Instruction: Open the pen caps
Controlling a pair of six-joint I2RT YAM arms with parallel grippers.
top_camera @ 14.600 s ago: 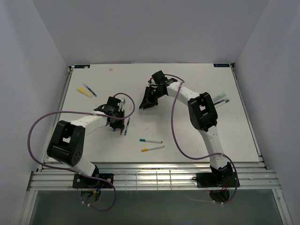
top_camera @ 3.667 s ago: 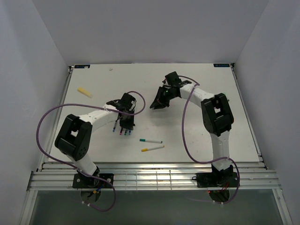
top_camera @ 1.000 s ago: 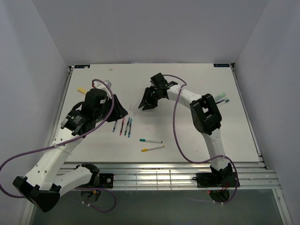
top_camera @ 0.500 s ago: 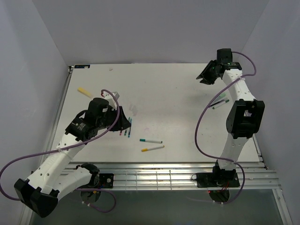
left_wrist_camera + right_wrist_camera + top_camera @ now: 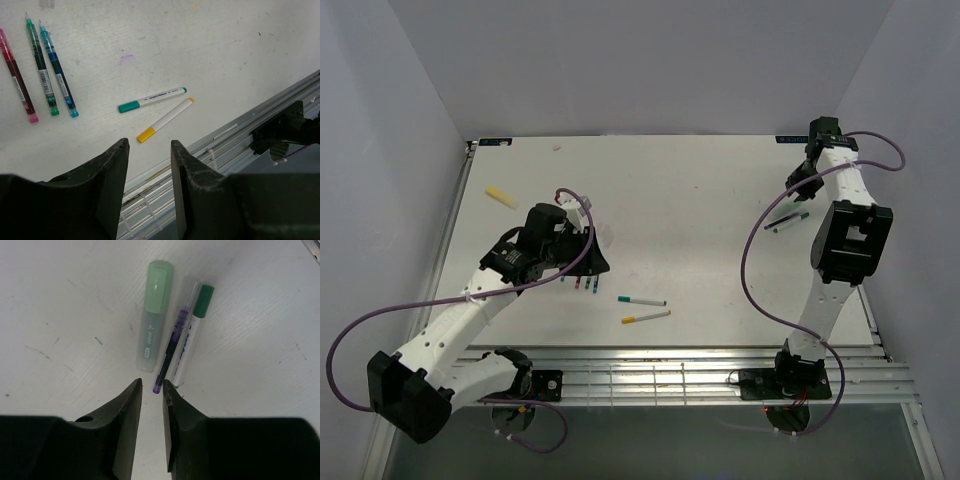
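Three slim dark pens, red [image 5: 17, 75], green [image 5: 41, 65] and blue [image 5: 57, 65], lie side by side at upper left in the left wrist view. To their right lie a white pen with a green cap [image 5: 129, 106] and a white pen with a yellow cap [image 5: 146, 134]. My left gripper [image 5: 148, 145] hangs open and empty above the table. In the right wrist view a pale-green highlighter [image 5: 154, 315], a slim purple pen [image 5: 175, 335] and a white pen with a green cap [image 5: 204, 302] lie together. My right gripper [image 5: 151, 384] hovers just short of them, jaws narrowly open, holding nothing.
A yellow highlighter [image 5: 501, 196] lies at the far left of the table. The left gripper [image 5: 595, 262] partly covers the three slim pens [image 5: 578, 285]. The right gripper [image 5: 798, 183] is near the right edge. A metal rail [image 5: 235, 130] runs along the near edge.
The right arm swung from the middle of the table to the far right, over the pens there, and its jaws widened a little. The left gripper rose over the three slim pens.
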